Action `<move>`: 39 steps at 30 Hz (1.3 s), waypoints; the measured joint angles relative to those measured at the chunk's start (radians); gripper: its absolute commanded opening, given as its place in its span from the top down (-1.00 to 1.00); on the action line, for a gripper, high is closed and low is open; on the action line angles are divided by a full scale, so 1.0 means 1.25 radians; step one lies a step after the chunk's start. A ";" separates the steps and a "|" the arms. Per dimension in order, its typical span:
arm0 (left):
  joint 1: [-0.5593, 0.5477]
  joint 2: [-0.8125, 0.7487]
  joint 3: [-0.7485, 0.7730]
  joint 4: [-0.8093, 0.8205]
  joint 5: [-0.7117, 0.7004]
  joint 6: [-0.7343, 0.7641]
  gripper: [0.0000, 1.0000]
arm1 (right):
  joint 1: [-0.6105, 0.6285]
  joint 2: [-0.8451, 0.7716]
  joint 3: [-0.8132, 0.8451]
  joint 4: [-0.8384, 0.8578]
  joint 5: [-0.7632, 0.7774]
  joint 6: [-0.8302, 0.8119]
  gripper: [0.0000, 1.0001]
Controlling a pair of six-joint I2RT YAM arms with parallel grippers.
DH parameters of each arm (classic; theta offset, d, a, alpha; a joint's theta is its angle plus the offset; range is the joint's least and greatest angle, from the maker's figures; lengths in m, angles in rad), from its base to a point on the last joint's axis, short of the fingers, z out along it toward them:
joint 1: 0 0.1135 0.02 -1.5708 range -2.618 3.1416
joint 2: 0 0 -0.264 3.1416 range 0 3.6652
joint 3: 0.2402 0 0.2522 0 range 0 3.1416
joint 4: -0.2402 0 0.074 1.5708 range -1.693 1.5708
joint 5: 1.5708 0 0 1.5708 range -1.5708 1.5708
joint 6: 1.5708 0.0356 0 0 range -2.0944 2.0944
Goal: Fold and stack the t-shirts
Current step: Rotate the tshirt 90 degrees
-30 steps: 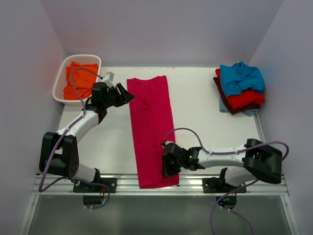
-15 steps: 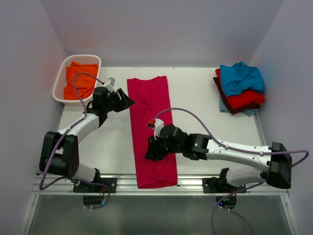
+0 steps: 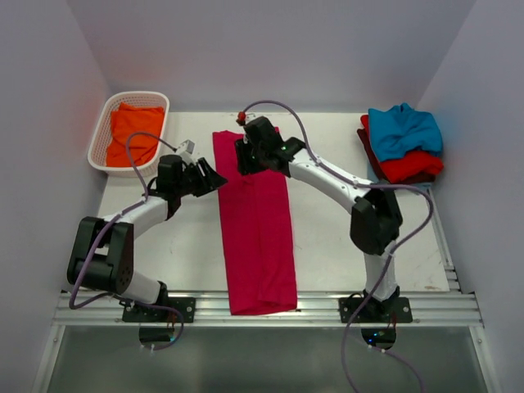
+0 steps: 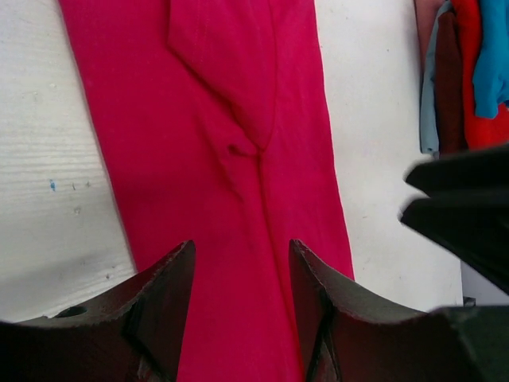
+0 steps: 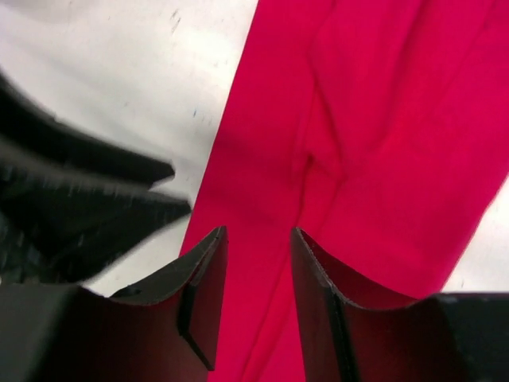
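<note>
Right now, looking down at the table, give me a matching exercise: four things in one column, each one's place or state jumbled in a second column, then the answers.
Column one
1. orange t-shirt
2. teal-blue t-shirt
3. crimson-pink t-shirt
4. left gripper

Column two
A. on top of the stack at the far right
B. open, holding nothing
C. inside the white basket
D. folded into a long narrow strip

Pairs: 1-C, 2-A, 3-D, 4-B
</note>
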 measured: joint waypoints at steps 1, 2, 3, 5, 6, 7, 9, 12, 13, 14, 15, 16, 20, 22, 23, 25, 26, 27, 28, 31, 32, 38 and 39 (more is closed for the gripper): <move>0.000 0.001 -0.007 0.011 0.006 -0.001 -0.08 | -0.008 0.045 0.055 -0.011 -0.002 -0.012 0.24; 0.000 0.001 -0.012 0.020 0.011 -0.003 -0.08 | -0.015 0.088 0.109 -0.024 -0.003 -0.023 0.26; 0.000 0.001 -0.020 0.035 0.018 -0.007 -0.08 | -0.023 0.126 0.157 -0.030 -0.004 -0.033 0.27; 0.000 0.001 -0.033 0.056 0.029 -0.014 -0.08 | -0.037 0.192 0.240 -0.052 -0.012 -0.048 0.29; 0.000 0.001 -0.039 0.065 0.033 -0.016 -0.08 | -0.045 0.223 0.278 -0.056 -0.020 -0.054 0.30; 0.000 0.001 -0.045 0.070 0.034 -0.018 -0.08 | -0.052 0.247 0.306 -0.062 -0.023 -0.057 0.31; 0.000 0.000 -0.055 0.080 0.038 -0.021 -0.08 | -0.071 0.302 0.367 -0.068 -0.040 -0.063 0.34; 0.000 -0.001 -0.070 0.099 0.044 -0.024 -0.07 | -0.108 0.379 0.429 -0.073 -0.070 -0.064 0.38; 0.000 -0.002 -0.075 0.104 0.045 -0.027 -0.07 | -0.121 0.404 0.444 -0.074 -0.085 -0.064 0.39; 0.000 -0.003 -0.079 0.106 0.046 -0.030 -0.07 | -0.129 0.422 0.452 -0.075 -0.097 -0.064 0.40; 0.000 -0.003 -0.082 0.109 0.047 -0.035 -0.07 | -0.141 0.448 0.461 -0.076 -0.115 -0.064 0.42; 0.000 -0.004 -0.085 0.110 0.048 -0.036 -0.07 | -0.149 0.464 0.465 -0.077 -0.126 -0.064 0.43; 0.000 -0.006 -0.088 0.110 0.049 -0.036 -0.07 | -0.168 0.511 0.467 -0.082 -0.165 -0.064 0.44; 0.000 -0.009 -0.088 0.110 0.049 -0.036 -0.07 | -0.168 0.508 0.465 -0.080 -0.170 -0.066 0.47; 0.000 -0.010 -0.088 0.110 0.049 -0.036 -0.06 | -0.165 0.508 0.459 -0.076 -0.171 -0.068 0.49; 0.000 -0.010 -0.088 0.110 0.048 -0.036 -0.07 | -0.161 0.503 0.448 -0.067 -0.171 -0.073 0.56; 0.000 -0.010 -0.088 0.110 0.048 -0.036 -0.07 | -0.160 0.501 0.443 -0.065 -0.169 -0.076 0.63; 0.000 -0.010 -0.088 0.110 0.047 -0.036 -0.07 | -0.159 0.500 0.440 -0.062 -0.168 -0.078 0.65; 0.000 -0.007 -0.088 0.111 0.046 -0.036 -0.07 | -0.158 0.499 0.438 -0.061 -0.168 -0.079 0.67; 0.000 0.029 -0.073 0.120 0.042 -0.038 -0.07 | -0.158 0.493 0.422 -0.049 -0.168 -0.081 0.71; 0.000 0.052 -0.062 0.130 0.041 -0.040 -0.06 | -0.159 0.489 0.412 -0.042 -0.168 -0.082 0.61; 0.000 0.213 0.071 0.172 0.014 -0.080 -0.01 | -0.163 0.467 0.367 -0.005 -0.184 -0.081 0.48; 0.000 0.242 0.101 0.180 0.008 -0.089 0.01 | -0.164 0.464 0.360 0.001 -0.187 -0.081 0.56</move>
